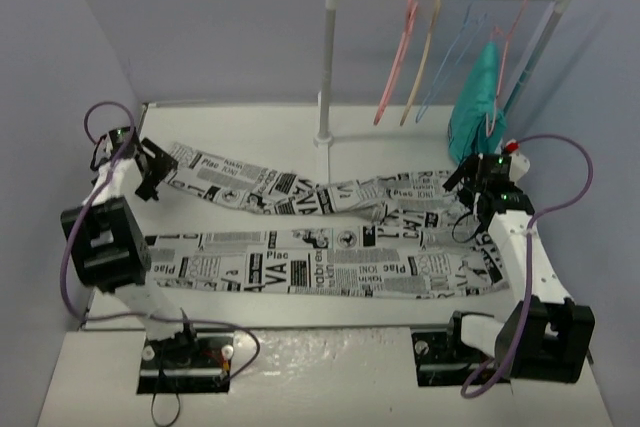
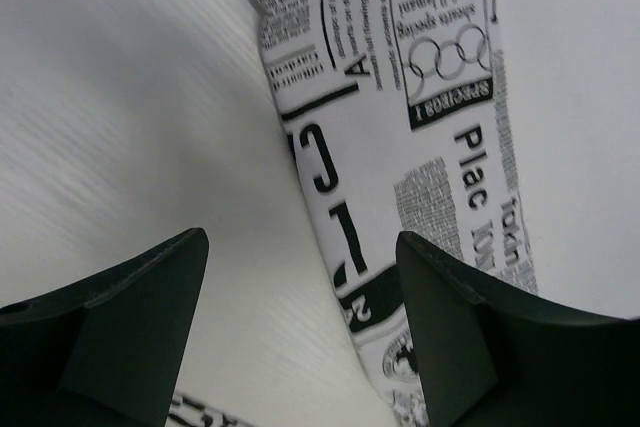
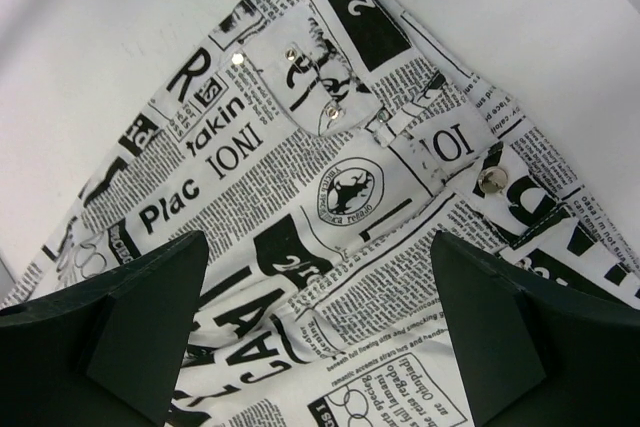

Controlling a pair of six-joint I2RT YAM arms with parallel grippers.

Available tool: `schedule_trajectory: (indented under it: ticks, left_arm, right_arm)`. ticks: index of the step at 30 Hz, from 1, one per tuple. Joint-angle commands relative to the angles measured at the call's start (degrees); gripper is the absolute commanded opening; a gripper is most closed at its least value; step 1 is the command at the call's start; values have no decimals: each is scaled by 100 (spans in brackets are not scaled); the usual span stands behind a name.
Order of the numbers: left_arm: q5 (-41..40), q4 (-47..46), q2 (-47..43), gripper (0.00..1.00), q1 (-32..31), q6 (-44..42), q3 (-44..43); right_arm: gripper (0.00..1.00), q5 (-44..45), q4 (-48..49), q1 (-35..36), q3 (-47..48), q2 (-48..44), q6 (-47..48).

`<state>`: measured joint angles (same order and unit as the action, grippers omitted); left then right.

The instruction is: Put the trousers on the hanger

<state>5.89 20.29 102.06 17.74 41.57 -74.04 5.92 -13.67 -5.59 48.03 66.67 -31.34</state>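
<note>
The trousers [image 1: 330,262], white with black newspaper print, lie flat across the table with both legs running left and the waist at the right. My left gripper [image 1: 152,179] hovers open over the cuff end of the far leg. In the left wrist view the leg [image 2: 400,97] passes under the right finger [image 2: 450,327], and bare table lies between the jaws of the left gripper [image 2: 300,242]. My right gripper [image 1: 468,187] is open above the waist. Between the jaws of the right gripper [image 3: 320,242] is the trousers' printed fabric. The pink hanger [image 1: 395,57] hangs on the rail.
A white rail stand [image 1: 325,67] rises at the back centre. It also carries a tan hanger [image 1: 425,52], a thin blue wire hanger [image 1: 455,57] and a teal garment [image 1: 478,107] on another hanger, just behind my right gripper. Grey walls close in on the left and right.
</note>
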Motion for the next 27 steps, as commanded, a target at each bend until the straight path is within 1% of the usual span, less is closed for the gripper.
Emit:
schedule_trajectory:
  ticks: [1,5,8,13,17,22,24,27]
  left_arm:
    - [-143,410,604,73,2,-267,-1141]
    - [-287,662,1313,73,2,-358,-1968]
    - [-519,1074,1786,73,2,-470,-2540]
    - [-873,1298,2255,72,-7,-695,-3040]
    - [-897,1398,2547,72,-7,-835,-3370]
    - [-983,1572,2910,67,-42,-977,-3706]
    - [-951,1532,3016,64,-42,-1018,-3755]
    - [-859,1449,3087,50,-62,-1065,-3784]
  right_arm:
    - [91,-15,-95,60,176,-115,279]
    - [92,-32,-137,71,154,-142,393]
    - [93,6,-171,75,151,-146,418]
    - [94,35,-171,78,132,-95,467]
    - [94,32,-171,84,101,-49,480]
    - [94,33,-171,84,93,22,436]
    - [94,49,-155,84,118,55,436]
    - [94,82,-163,84,135,149,455]
